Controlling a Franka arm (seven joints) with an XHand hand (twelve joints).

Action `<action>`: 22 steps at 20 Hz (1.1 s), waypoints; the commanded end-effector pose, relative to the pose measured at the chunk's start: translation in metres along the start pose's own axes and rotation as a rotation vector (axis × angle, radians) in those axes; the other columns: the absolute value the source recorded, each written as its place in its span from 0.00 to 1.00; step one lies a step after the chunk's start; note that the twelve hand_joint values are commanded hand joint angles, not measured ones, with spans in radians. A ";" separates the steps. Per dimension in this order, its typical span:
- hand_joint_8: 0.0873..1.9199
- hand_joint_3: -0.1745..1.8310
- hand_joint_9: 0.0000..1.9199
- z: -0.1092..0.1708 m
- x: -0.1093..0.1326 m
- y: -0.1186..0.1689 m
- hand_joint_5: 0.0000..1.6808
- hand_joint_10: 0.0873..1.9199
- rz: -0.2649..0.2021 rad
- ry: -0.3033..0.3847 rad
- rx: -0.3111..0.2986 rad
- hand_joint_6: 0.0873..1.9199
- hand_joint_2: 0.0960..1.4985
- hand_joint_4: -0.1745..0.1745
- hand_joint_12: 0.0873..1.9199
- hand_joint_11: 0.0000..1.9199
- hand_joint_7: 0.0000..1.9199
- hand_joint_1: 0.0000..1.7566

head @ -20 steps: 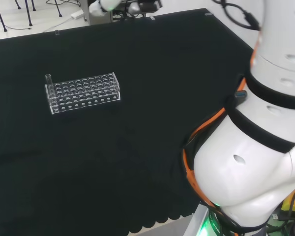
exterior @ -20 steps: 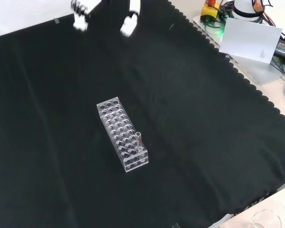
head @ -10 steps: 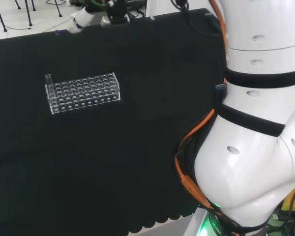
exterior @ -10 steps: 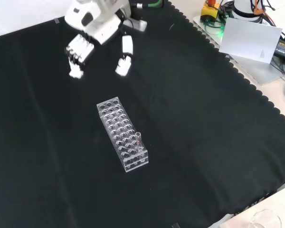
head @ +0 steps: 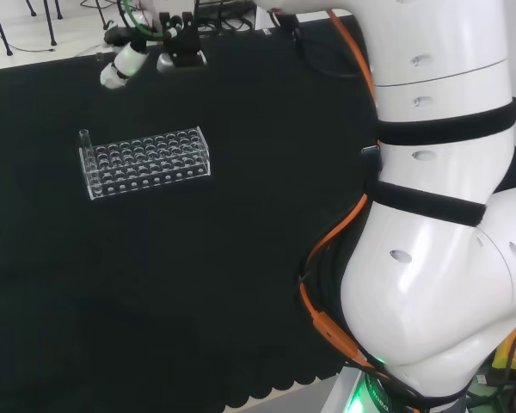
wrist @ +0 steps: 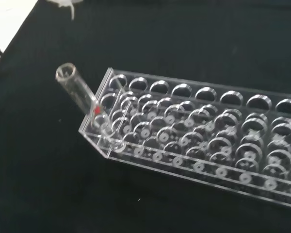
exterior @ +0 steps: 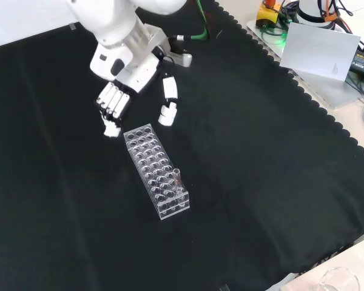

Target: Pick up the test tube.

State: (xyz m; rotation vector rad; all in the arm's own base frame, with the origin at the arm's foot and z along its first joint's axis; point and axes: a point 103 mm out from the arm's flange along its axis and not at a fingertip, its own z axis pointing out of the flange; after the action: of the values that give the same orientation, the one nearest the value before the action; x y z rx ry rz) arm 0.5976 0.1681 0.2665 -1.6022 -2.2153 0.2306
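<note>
Lab: test-tube rack (exterior: pixel 156 179) on black-clothed bench (exterior: pixel 279 182), cables.

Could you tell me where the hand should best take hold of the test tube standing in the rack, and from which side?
Probably by the bare upper end of the test tube, the part clear of the rack. It stands in a corner hole at the end farthest from the hand, with open cloth on two sides. Coming from above, with fingers pinching below the rim, looks safest.
</note>
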 end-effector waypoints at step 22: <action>0.42 0.32 0.06 0.093 0.066 0.012 0.17 0.48 -0.088 0.076 0.173 0.00 0.47 0.27 0.68 0.00 0.08 0.44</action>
State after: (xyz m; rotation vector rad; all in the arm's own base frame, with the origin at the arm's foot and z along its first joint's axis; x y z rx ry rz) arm 0.5671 0.2296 0.2039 -1.4220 -2.1529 0.3216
